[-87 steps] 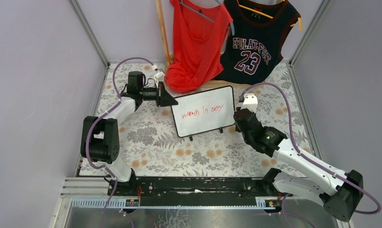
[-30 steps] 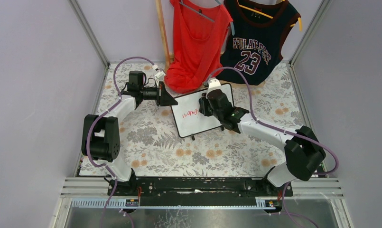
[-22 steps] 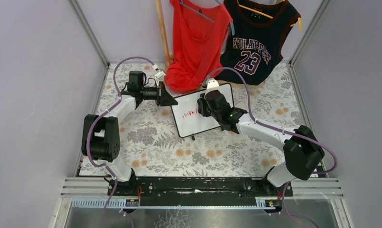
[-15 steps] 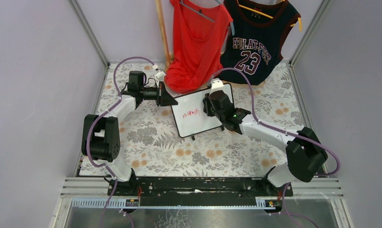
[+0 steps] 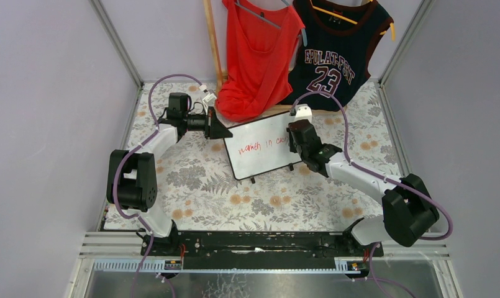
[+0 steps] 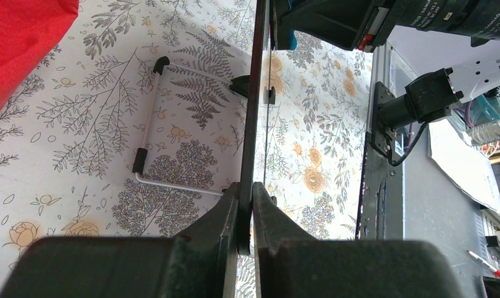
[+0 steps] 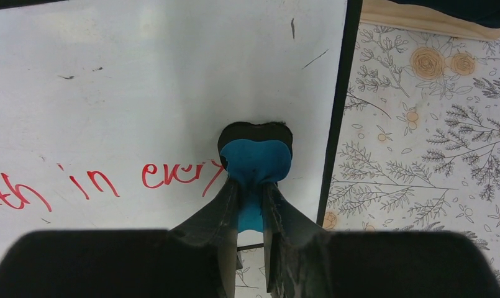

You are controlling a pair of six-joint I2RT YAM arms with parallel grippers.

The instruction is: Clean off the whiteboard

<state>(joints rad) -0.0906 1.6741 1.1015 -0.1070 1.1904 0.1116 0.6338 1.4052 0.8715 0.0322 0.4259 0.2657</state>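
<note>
Whiteboard [image 5: 263, 162], thin black frame, red handwriting [image 7: 92, 181] across its white face.

- whiteboard [image 5: 263, 162]: small white rectangle with a thin black frame and rounded corners, propped leaning back on black feet.
- Its left edge sits pinched between the left gripper [image 6: 246, 194] fingers.
- red handwriting [image 7: 92, 183] crosses its middle, ending at the blue eraser [image 7: 256, 158] in the right gripper [image 7: 250, 186].

White shells cover our left arm [image 5: 153, 144] and right arm [image 5: 359, 178], with black joints [image 5: 132, 180] and looping purple cables [image 5: 166, 79]; our left pincer [image 6: 246, 187] and right pincer [image 7: 250, 186] are matte black.
</note>
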